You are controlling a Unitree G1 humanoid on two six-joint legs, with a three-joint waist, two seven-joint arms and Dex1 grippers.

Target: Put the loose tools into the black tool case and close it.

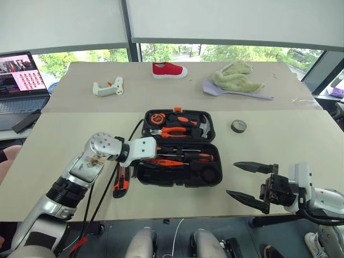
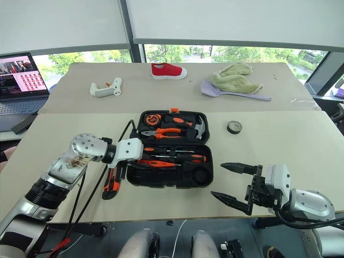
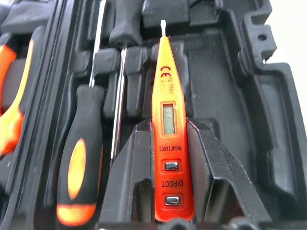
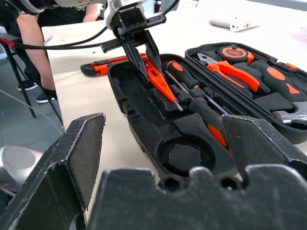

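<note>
Gripping slim orange tester screwdriver [image 3: 169, 143], left gripper [image 4: 144, 50] has jaws clamped on it, nearly level, tip pointing right in open black tool case [image 1: 207, 177], near half. Right gripper [image 1: 248, 184] hovers beside case, jaws wide apart, holding nothing. Utility knife [image 1: 121, 185] lies on surface [image 1: 301, 150] left of case, tape roll [image 1: 239, 126] further right.

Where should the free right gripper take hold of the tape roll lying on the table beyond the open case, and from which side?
Grip the tape roll across its ring wall, coming from above: it lies flat on the table with its hole facing up and nothing beside it, so one finger could go in the hole and one outside. The right gripper is open.
</note>
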